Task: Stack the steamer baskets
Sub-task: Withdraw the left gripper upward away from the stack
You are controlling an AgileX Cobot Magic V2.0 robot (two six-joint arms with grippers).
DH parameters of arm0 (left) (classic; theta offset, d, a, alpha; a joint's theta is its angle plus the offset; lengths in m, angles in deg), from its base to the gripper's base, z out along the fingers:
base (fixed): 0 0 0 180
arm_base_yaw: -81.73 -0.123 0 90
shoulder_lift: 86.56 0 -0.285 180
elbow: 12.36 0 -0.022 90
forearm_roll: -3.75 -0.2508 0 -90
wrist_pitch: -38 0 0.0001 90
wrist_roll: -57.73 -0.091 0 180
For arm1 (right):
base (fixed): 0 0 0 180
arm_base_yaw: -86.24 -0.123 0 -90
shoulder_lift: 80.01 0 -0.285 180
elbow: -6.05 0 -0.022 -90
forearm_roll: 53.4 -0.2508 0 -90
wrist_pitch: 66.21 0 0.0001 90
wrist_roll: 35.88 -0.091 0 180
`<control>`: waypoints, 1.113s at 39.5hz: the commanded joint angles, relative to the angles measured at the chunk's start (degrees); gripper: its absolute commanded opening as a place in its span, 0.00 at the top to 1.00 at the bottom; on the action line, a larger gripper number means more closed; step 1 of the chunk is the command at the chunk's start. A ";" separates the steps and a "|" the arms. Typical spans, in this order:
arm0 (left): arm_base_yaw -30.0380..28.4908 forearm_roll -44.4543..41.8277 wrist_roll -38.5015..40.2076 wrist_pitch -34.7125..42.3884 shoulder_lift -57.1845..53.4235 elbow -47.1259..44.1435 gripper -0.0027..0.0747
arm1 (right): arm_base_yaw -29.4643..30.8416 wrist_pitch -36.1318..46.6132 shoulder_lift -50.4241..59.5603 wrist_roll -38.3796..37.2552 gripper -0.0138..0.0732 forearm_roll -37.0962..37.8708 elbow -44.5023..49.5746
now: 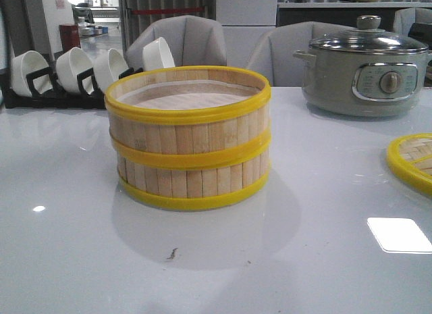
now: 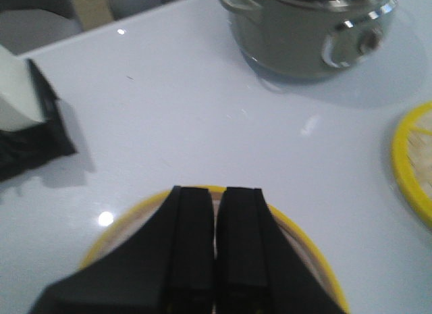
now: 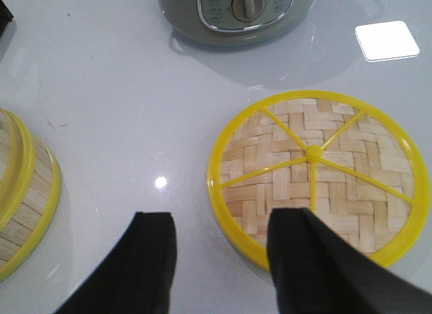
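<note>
Two steamer baskets [image 1: 187, 138] of pale bamboo slats with yellow rims stand stacked, one on the other, at the table's middle. The woven lid [image 1: 413, 159] with yellow rim lies flat at the right edge. Neither gripper shows in the front view. My left gripper [image 2: 216, 206] is shut and empty, hovering over the top basket's yellow rim [image 2: 307, 243]. My right gripper [image 3: 221, 223] is open and empty above the table, its fingers either side of the near rim of the lid [image 3: 317, 172]. The stack [image 3: 23, 199] shows at that view's edge.
A grey electric pot [image 1: 364, 67] with a glass lid stands at the back right. A black rack of white bowls [image 1: 81, 71] stands at the back left. Chairs stand behind the table. The white table [image 1: 216, 260] reflects ceiling lights.
</note>
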 commanded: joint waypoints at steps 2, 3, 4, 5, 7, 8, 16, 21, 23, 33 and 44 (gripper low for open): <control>-5.98 -0.28 1.36 4.03 -8.56 1.46 0.85 | 0.32 3.82 0.43 0.45 0.35 -0.22 -2.06; -7.44 -0.16 1.73 4.03 -9.36 1.13 0.85 | 0.32 3.82 0.43 0.45 0.35 -0.22 -2.06; -8.48 -0.03 2.39 4.13 -10.54 0.64 0.85 | 0.32 3.82 0.43 0.45 0.35 -0.22 -2.06; -9.74 0.10 2.69 4.28 -11.47 0.17 0.85 | 0.32 3.82 0.43 0.45 0.35 -0.22 -2.06; -11.66 0.23 2.79 4.86 -13.79 -1.64 0.85 | 0.32 3.82 0.43 0.45 0.35 -0.22 -2.06; -12.39 0.23 2.79 5.33 -15.15 -2.57 0.85 | 0.32 3.82 0.43 0.45 0.35 -0.22 -2.06; -18.07 0.32 3.10 10.11 -26.77 -16.65 0.85 | 0.32 3.82 0.43 0.45 0.35 -0.22 -2.06; -21.58 0.72 5.36 14.91 -35.22 -29.60 0.85 | 0.32 3.82 0.43 0.45 0.35 -0.22 -2.06; -22.62 1.00 5.48 16.86 -38.50 -34.66 0.85 | 0.32 3.82 0.43 0.45 0.35 -0.22 -2.06; -24.03 1.11 5.61 25.76 -54.21 -58.25 0.85 | 0.32 3.82 0.43 0.45 0.35 -0.22 -2.06; -24.03 1.11 5.61 30.67 -67.22 -75.54 0.85 | 0.32 3.82 0.43 0.45 0.35 -0.22 -2.06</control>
